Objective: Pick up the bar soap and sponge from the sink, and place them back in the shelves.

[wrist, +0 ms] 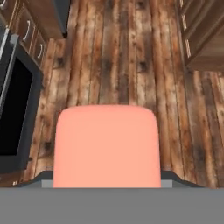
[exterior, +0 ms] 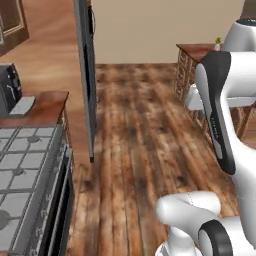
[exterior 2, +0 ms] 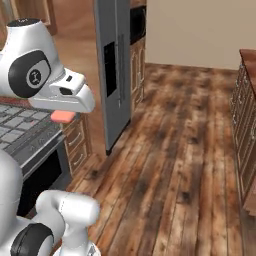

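Soap [wrist: 107, 146] pinched in gripper [exterior 2: 63, 116], carried high over wood floor [exterior 2: 165, 170] near stove [exterior: 25, 175]. Pickup looks done; shelving it pending, prob. sponge run after. Sink, shelves unseen.

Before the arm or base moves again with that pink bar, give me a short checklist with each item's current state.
1. Salmon-pink rounded bar soap sits in the hand: ok.
2. Hand shut on the soap, fingertips at its sides: ok.
3. Soap hangs clear of the grey gas stove: ok.
4. Brown plank floor ahead is free of obstacles: ok.
5. Shelves within reach: cannot tell.
6. Sponge's whereabouts: cannot tell.
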